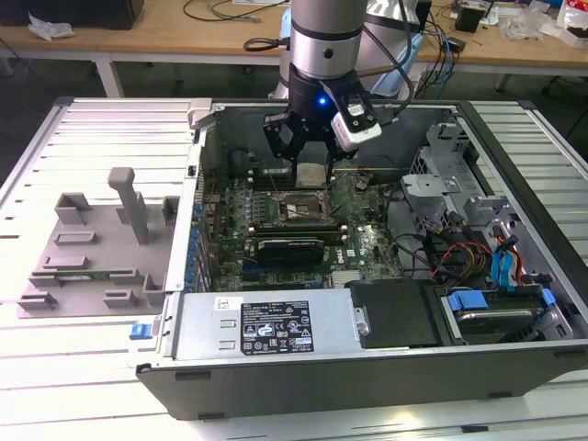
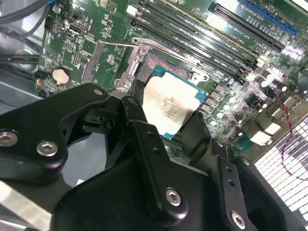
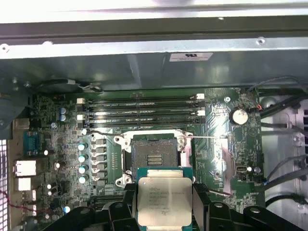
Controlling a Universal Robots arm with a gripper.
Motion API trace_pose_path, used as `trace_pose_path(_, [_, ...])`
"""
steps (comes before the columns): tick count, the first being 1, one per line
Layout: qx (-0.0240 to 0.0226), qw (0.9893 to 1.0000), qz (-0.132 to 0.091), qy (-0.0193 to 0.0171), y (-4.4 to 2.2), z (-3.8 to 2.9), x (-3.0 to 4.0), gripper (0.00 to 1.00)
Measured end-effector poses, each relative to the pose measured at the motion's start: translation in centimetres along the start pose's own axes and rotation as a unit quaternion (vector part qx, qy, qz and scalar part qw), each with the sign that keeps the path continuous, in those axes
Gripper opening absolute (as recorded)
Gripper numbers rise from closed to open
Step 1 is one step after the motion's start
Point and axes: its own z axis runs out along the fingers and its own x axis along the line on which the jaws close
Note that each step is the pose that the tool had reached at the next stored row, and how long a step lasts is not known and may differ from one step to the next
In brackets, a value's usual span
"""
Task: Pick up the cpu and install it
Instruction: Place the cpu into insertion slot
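The cpu [image 3: 164, 198] is a small square chip with a pale metal top and a green rim. My gripper [image 3: 165, 204] is shut on the cpu, its black fingers [image 2: 136, 113] pressing two opposite sides. In the exterior view my gripper [image 1: 312, 170] hangs inside the open computer case with the cpu [image 1: 312, 175] a little above the dark square socket [image 1: 298, 210]. In the first wrist view the open socket [image 3: 154, 154] lies just beyond the held chip. In the second wrist view the cpu [image 2: 169, 107] hovers over the socket frame [image 2: 139, 65].
The case wall [image 1: 514, 156] and drive cages [image 1: 459, 184] ring the motherboard [image 1: 367, 243]. Memory slots [image 3: 144, 108] run beside the socket. A long black card [image 1: 289, 248] lies just in front of the socket. A grey tray [image 1: 92, 243] sits at the exterior view's left.
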Motion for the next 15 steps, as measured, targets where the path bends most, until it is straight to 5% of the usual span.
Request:
trace_pose_path(3, [0.0007, 0.9993, 0.037, -0.0018, 0.00, 0.01, 0.00, 0.55])
trace_pose_path(5, [0.0013, 0.9976, 0.069, -0.0034, 0.00, 0.01, 0.00, 0.55])
trace_pose_path(7, [0.0020, 0.9944, 0.106, -0.0052, 0.00, 0.03, 0.00, 0.55])
trace_pose_path(9, [0.0025, 0.9905, 0.137, -0.0067, 0.00, 0.05, 0.00, 0.55])
trace_pose_path(12, [0.0034, 0.9832, 0.182, -0.0089, 0.00, 0.07, 0.00, 0.55])
trace_pose_path(14, [0.0040, 0.9765, 0.215, -0.0105, 0.00, 0.09, 0.00, 0.55])
trace_pose_path(15, [0.0041, 0.9747, 0.223, -0.0109, 0.00, 0.09, 0.00, 0.55])
